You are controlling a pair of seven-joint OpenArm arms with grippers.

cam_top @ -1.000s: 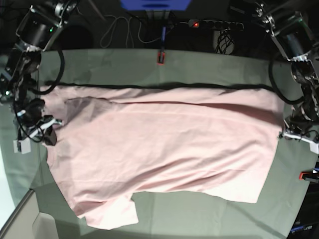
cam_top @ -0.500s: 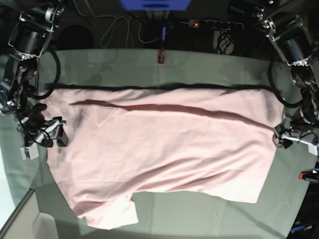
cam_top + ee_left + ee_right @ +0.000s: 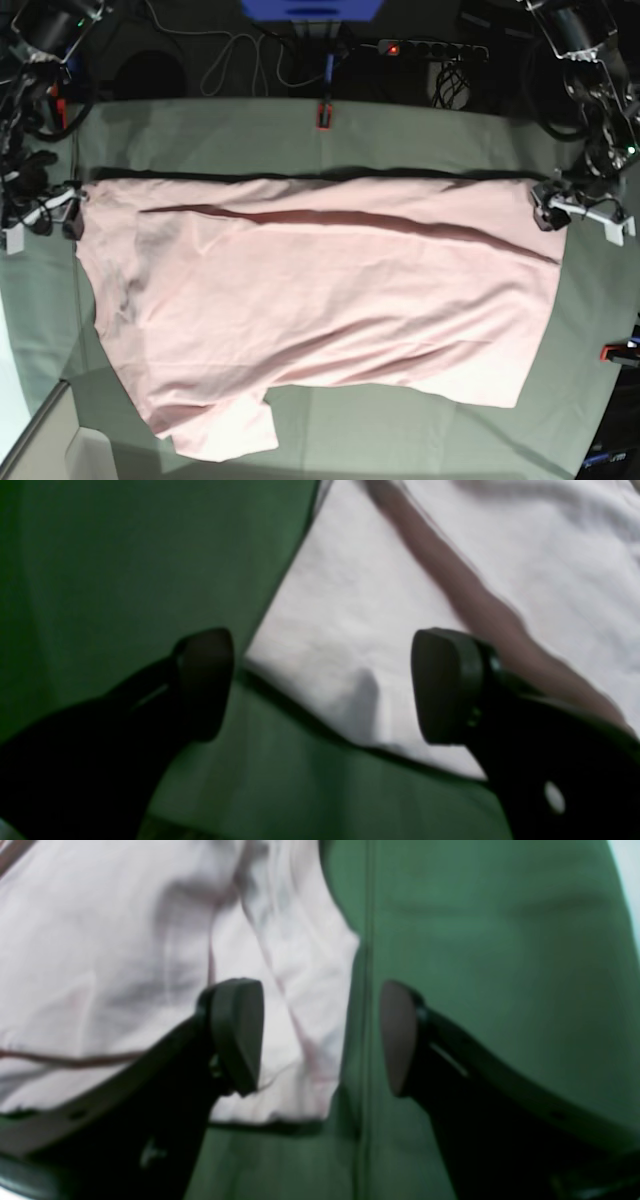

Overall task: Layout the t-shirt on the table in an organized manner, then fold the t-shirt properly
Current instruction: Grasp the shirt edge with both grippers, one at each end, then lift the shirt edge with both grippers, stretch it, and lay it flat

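- T-shirt is spread flat across the middle of the table in the base view, plain pink side up; one sleeve is seen poking out at lower left.
- A long shadowed crease is seen across the upper part of the shirt, w/ a dark line along its top edge.
- Left gripper is seen at the right edge of the base view, at the shirt's upper-right corner. In the left wrist view its jaws are spread wide & nothing is grasped.
- Shirt corner is seen betw. the two fingers in that view, lying flat on the table below them; contact can't be told.
- Right gripper is seen at the left edge of the base view, at the shirt's upper-left corner. In the right wrist view it's released too, jaws apart.
- There the shirt's edge lies under the left-hand finger; green table cloth is seen under the other finger.
- A red clamp is seen on the table's far edge, top centre.
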